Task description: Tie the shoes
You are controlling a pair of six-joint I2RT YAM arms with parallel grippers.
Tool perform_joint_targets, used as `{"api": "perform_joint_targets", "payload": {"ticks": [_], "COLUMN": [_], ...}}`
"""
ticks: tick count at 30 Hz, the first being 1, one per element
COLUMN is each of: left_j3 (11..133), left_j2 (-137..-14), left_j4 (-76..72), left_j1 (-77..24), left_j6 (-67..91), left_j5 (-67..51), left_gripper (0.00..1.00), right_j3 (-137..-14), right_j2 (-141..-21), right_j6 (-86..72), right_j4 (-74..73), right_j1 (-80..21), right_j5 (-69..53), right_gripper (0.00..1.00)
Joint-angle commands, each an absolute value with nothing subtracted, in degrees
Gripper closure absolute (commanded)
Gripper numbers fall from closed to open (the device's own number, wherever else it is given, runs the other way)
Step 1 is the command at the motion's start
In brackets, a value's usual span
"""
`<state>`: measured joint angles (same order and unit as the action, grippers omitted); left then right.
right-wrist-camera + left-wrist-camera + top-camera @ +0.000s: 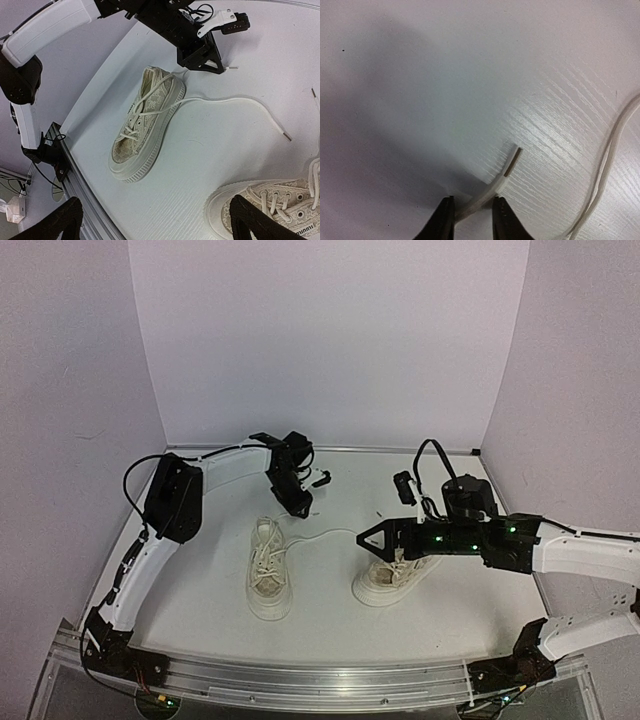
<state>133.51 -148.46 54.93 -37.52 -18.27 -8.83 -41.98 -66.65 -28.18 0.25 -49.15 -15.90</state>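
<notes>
Open lane over the table (330, 630) between the left shoe (270, 572) and the right shoe (388, 580), crossed only by a loose lace (220, 98). Blocked at the far left by the left arm (175, 502) arching over the surface, with the left gripper (298, 508) hanging just beyond the left shoe. Barred above the right shoe by the right arm (560, 548). Hemmed by walls (330, 340) on three sides.

Left pincer (473, 215) maybe gripping; right pincer (155, 220) wide.

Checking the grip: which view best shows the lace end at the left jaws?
Left wrist: the lace end lies close-up between the left gripper jaws. Right wrist shows a tiny tip; top external hides it.
</notes>
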Motion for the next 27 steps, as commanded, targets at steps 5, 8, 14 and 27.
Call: {"api": "perform_joint_targets", "payload": {"ticks": [5, 8, 14, 27], "left_j3": [125.10, 124.18, 120.53, 85.06], "left_j2": [-140.33, -135.43, -122.39, -85.90], "left_j4": [52.94, 49.69, 42.83, 27.26], "left_j1": [-37.73, -37.09, -36.84, -36.47], "left_j6": [-15.56, -12.48, -7.32, 4.54], "left_j5": [-10.77, -13.05, -11.78, -5.84], "left_gripper": [0.99, 1.00, 1.00, 1.00], "right_j3": [-45.11, -46.95, -52.55, -71.12], "right_j2": [-69.34, -70.57, -74.19, -97.38], "right_j6": [-26.74, -25.86, -21.25, -8.56], "right_j4": [-1.23, -3.00, -10.08, -21.67], "right_j1": [-48.78, -48.75, -48.17, -42.89], "right_j5": [-14.34, -13.99, -8.73, -2.01], "right_gripper": [0.02, 0.02, 0.02, 0.10]}}
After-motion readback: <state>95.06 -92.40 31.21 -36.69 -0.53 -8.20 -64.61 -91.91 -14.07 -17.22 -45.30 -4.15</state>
